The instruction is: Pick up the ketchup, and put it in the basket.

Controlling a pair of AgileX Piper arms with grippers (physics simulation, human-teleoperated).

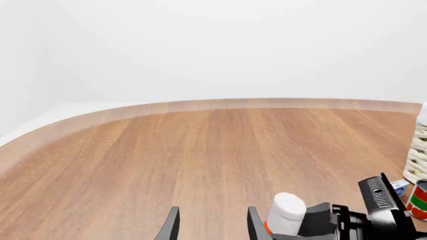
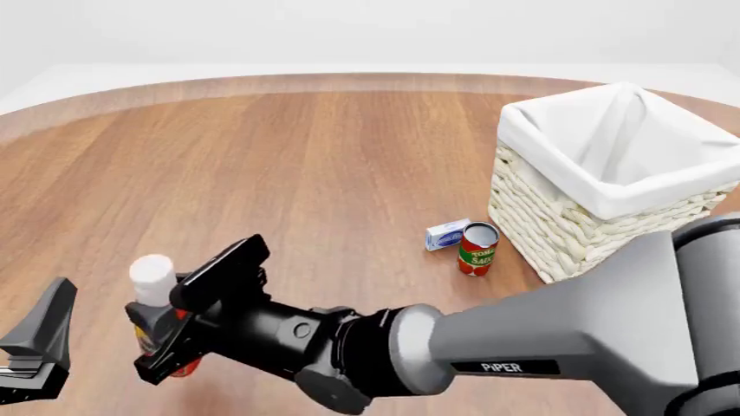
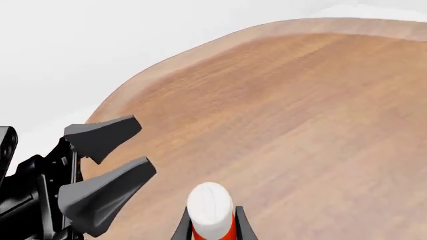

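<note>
In the left wrist view, the left gripper [image 1: 210,225] has its fingers spread with nothing between them; the ketchup [image 1: 285,215] stands just beside it, and the right gripper [image 1: 313,222] is at the bottle's body. The basket [image 1: 419,155] shows only as a woven edge well beyond the bottle. In the front view, the ketchup [image 2: 156,308] stands upright on the table [image 2: 289,173], well apart from the basket [image 2: 601,186] and across the table from it. The right arm [image 2: 497,347] reaches across low and nearly level, its gripper [image 2: 173,334] around the bottle below the white cap. The left gripper [image 2: 35,347] hangs just beside the ketchup, on the side away from the basket. A tomato can [image 2: 477,248] and a small box [image 2: 445,234] lie just beside the basket's near wall. In the right wrist view, the right gripper [image 3: 211,225] has a finger on each side of the ketchup [image 3: 211,210], apparently clamped on the red body. Risk: the grip sits around the middle of the body, but the bottle may still swing or slip during the long carry. Risk: the left gripper [image 3: 100,170] stands close, so a lift drifting away from the basket could strike it.
</note>
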